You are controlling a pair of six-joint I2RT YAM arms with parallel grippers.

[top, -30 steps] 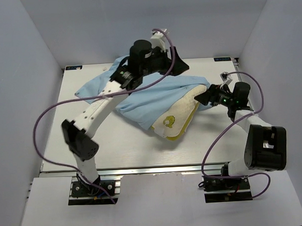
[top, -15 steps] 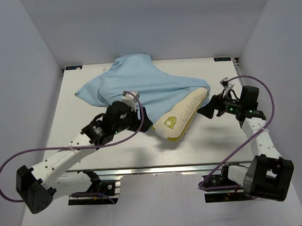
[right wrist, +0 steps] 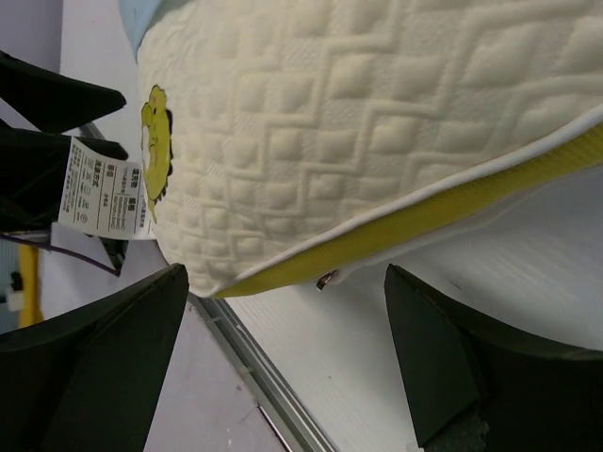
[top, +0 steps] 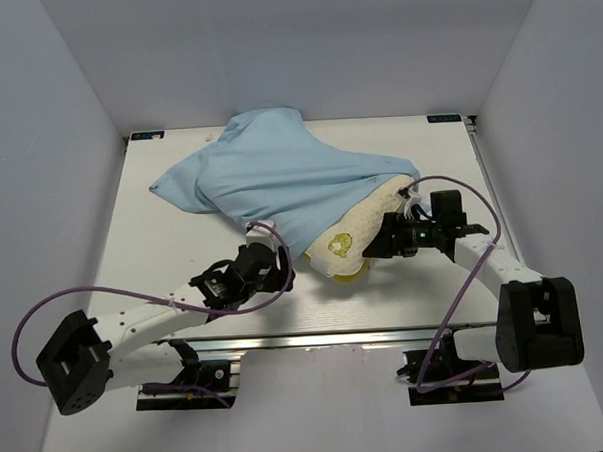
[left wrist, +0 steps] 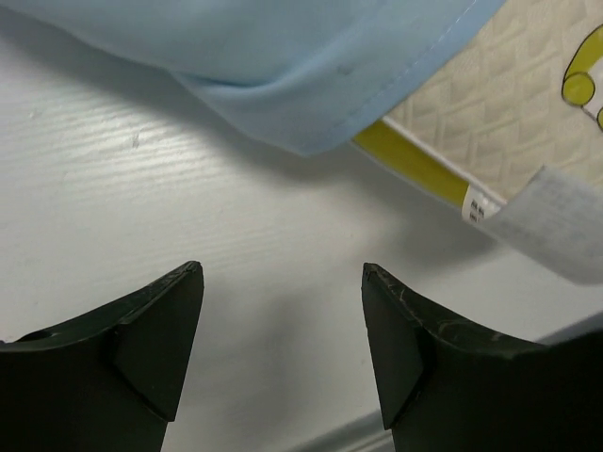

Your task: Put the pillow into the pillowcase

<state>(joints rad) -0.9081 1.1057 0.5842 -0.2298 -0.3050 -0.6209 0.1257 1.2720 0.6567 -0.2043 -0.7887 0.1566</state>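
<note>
Two arms are flanking one pillow (top: pixel 370 226) sitting half inside one pillowcase (top: pixel 279 177), centre of the overhead frame.
Left gripper (top: pixel 275 270) is hovering over bare white table (top: pixel 173 257) just below the blue hem, jaws spread, gripping nothing. Right gripper (top: pixel 376 249) is facing the pillow's bright yellow rim, jaws wide, also empty. Quilted cream foam is poking out lower right. Limp matte light-blue cloth is spreading toward upper left. One white care label (right wrist: pixel 99 188) is hanging at the corner.
</note>
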